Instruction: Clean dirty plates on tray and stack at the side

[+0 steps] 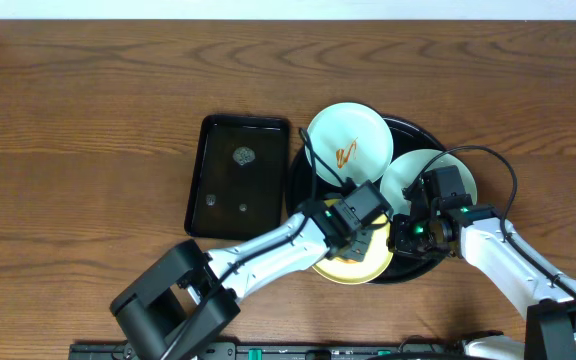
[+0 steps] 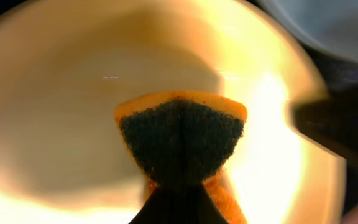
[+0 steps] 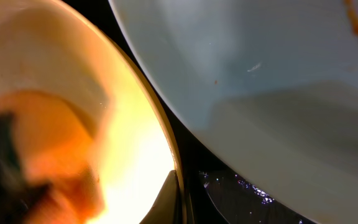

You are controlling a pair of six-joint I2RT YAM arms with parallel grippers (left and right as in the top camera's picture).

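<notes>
Item: yellow plate (image 1: 340,272), resting at the near edge of the round tray (image 1: 400,135), the edge closest to my arm bases. Position relative to me: it is directly under my left jaws, which reach in from the near-left of the worktop (image 1: 88,120). Left jaws: closed tight on a sponge (image 2: 179,140) with an orange body and a dark scouring face, held by its narrow end so the broad end fans out over the plate's basin. Whether the sponge presses on the basin or hangs just above it, I cannot tell. No sauce marks show on the parts of the basin in view. Right jaws: fully closed, low at the plate's right rim, with the tray's black floor showing just beside them. I cannot tell whether they pinch that rim or only rest against it. Other stock on the tray: one mint-blue plate (image 1: 343,135) at the far edge, carrying an orange squiggle, and a second mint-blue plate (image 1: 413,170) at the right edge, partly under my right arm. A rectangular black tray (image 1: 238,175) lies off the round tray's left side. Judgement: the left arm is better placed for wiping, since the plate lies straight below the sponge. A round plate has no long axis to line up with, so strokes can run any way across the basin.
</notes>
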